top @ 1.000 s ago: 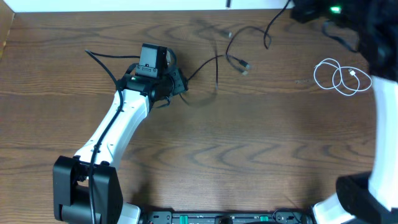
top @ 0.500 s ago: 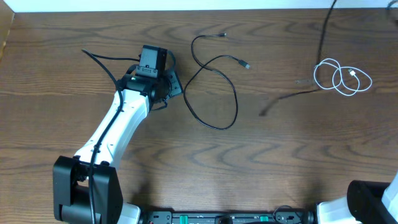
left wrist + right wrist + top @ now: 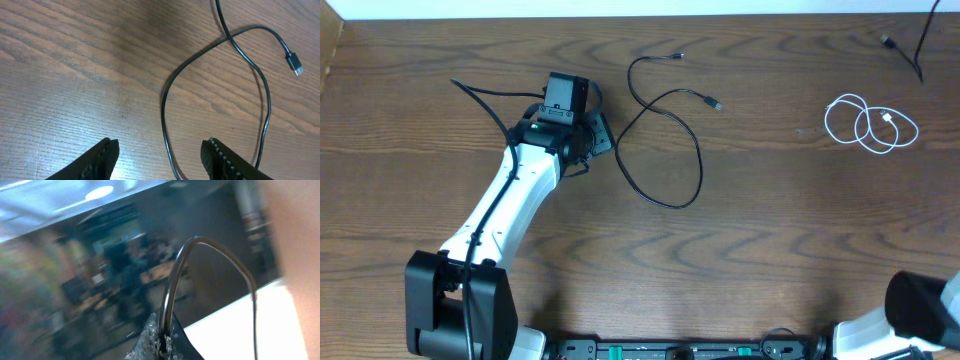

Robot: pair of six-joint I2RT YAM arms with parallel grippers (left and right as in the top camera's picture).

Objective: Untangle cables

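The black cable [image 3: 698, 160] [image 3: 163, 110] lies slack at upper centre, crossing itself once in a loose open loop, both plug ends free. The white cable [image 3: 862, 126] sits coiled at upper right, well apart.

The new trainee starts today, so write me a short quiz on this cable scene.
1. True or false: the white cable lies tangled with the black cable.
2. The left fingers are: A) shut on the white cable; B) open, with the black cable lying below them; C) shut on nothing.
3. Fill in: the white cable lies in small ___ on the table, on the right arm's side.
Key: 1 false; 2 B; 3 loops.
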